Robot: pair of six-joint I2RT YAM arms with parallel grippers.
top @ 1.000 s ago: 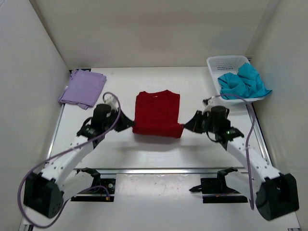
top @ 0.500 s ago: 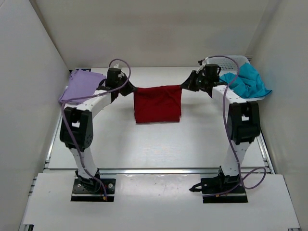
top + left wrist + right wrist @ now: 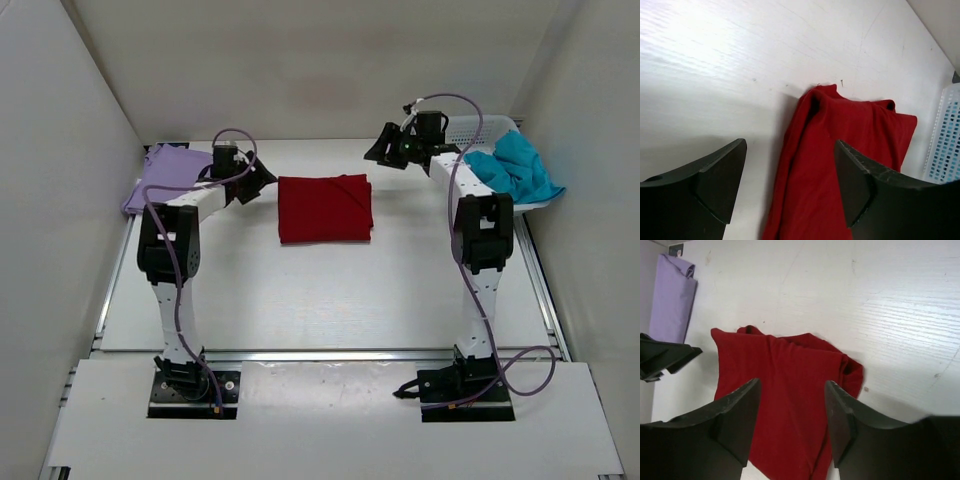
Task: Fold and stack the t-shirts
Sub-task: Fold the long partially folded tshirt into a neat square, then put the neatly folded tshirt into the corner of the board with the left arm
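Item: deep red t-shirt [image 3: 324, 208]; folded to a compact rectangle, flat on the surface [image 3: 300, 290], mid-width, towards the far side; long axis running across, from one claw towards the other.

Left claw [image 3: 254, 180]: jaws spread, nothing between them; just beside the shirt's left edge, pointing at it.

Right claw [image 3: 380, 150]: jaws spread, empty; near the shirt's far right corner, clear of the cloth.

Lavender t-shirt [image 3: 172, 181]: folded, far left, beyond the left claw.

Teal t-shirt [image 3: 508, 168]: crumpled, draped over the white basket [image 3: 465, 130], far right.

Note: red lies between both claws; the lavender pile is probably the left arm's reach, the teal the right's.
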